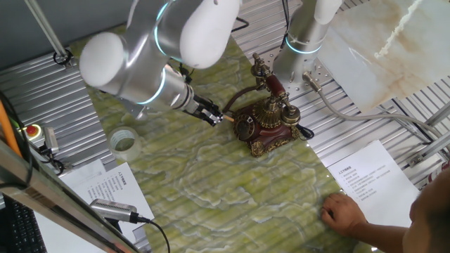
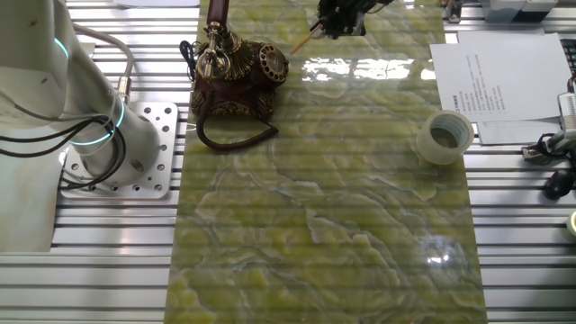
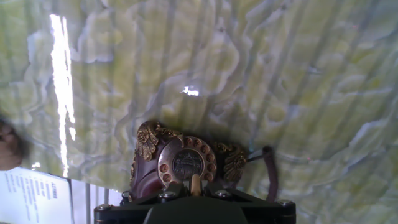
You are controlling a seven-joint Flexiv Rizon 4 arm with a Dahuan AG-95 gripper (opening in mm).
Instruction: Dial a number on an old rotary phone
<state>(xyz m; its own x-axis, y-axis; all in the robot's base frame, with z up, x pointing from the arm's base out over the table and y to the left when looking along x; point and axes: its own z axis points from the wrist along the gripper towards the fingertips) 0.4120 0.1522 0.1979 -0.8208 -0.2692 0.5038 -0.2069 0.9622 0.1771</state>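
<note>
The old rotary phone stands near the far edge of the green marble mat, dark red-brown with brass trim. Its round dial faces my gripper, and the handset rests in the cradle. The phone also shows in the other fixed view and the hand view. My gripper is shut on a short tan stick. The stick's tip points at the dial and sits close to its edge. I cannot tell whether it touches. The phone's dark cord loops beside its base.
A clear tape roll sits on the mat's edge, also in the other fixed view. Printed sheets lie beside the mat. A person's hand rests on the mat's near corner. A second arm's base stands next to the phone.
</note>
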